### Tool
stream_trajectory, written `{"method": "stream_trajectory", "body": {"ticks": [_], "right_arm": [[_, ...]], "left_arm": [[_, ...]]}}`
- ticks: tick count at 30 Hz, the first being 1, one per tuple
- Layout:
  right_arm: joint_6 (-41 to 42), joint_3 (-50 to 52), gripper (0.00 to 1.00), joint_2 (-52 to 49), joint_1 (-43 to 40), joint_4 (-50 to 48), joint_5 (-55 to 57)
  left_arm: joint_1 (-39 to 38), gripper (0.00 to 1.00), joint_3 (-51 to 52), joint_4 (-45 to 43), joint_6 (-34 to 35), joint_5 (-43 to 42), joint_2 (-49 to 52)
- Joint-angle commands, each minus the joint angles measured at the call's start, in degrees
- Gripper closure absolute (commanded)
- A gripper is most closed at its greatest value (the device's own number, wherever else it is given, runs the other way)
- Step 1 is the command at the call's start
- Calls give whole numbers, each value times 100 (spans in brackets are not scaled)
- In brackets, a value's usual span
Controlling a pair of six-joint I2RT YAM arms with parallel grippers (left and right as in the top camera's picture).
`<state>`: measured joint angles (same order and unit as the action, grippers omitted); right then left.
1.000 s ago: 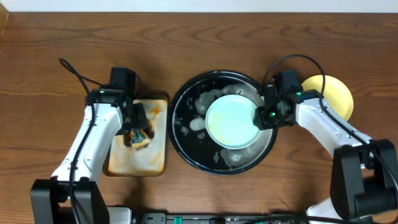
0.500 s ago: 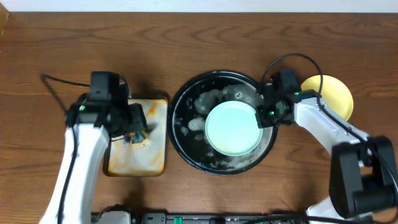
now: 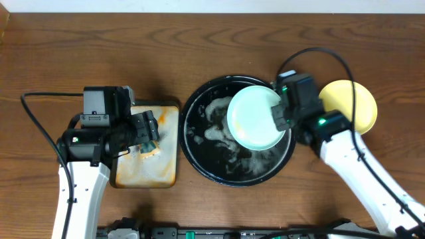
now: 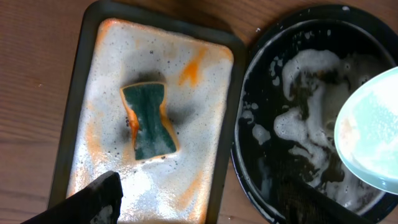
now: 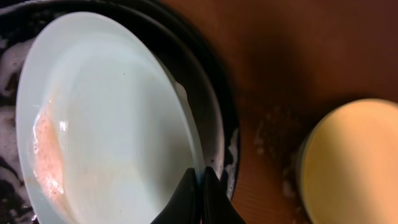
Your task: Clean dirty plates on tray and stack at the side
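My right gripper is shut on the right rim of the whitish mint plate. It holds the plate tilted above the right part of the big black foamy tray. The plate has an orange smear on its left side. The plate's edge also shows in the left wrist view. A pale yellow plate lies on the wood to the right of the tray. My left gripper is open and empty above the small stained tray. No third plate is visible.
A dark green sponge lies loose on the rectangular orange-stained tray, left of the black tray. White foam patches cover the black tray's floor. Brown wood tabletop surrounds everything.
My right gripper has lifted the mint plate off the black tray's floor, tilting it up and right. My left gripper has let go of the sponge and risen above it.
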<state>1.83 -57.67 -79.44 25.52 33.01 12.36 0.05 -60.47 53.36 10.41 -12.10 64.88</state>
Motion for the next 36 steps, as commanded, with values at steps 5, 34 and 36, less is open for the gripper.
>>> {"method": "stream_trajectory", "body": {"ticks": [5,34,36], "right_arm": [[-68,-52,99,229,1274,0,3287],[-1394,-52,99,229,3552,-372,6846],[-1397,-52,99,229,3600,-372,6843]], "left_arm": [[31,18,-136,13,-55,-33,11],[31,17,-136,13,-55,-33,11],[31,17,-138,13,-55,-31,11]]}}
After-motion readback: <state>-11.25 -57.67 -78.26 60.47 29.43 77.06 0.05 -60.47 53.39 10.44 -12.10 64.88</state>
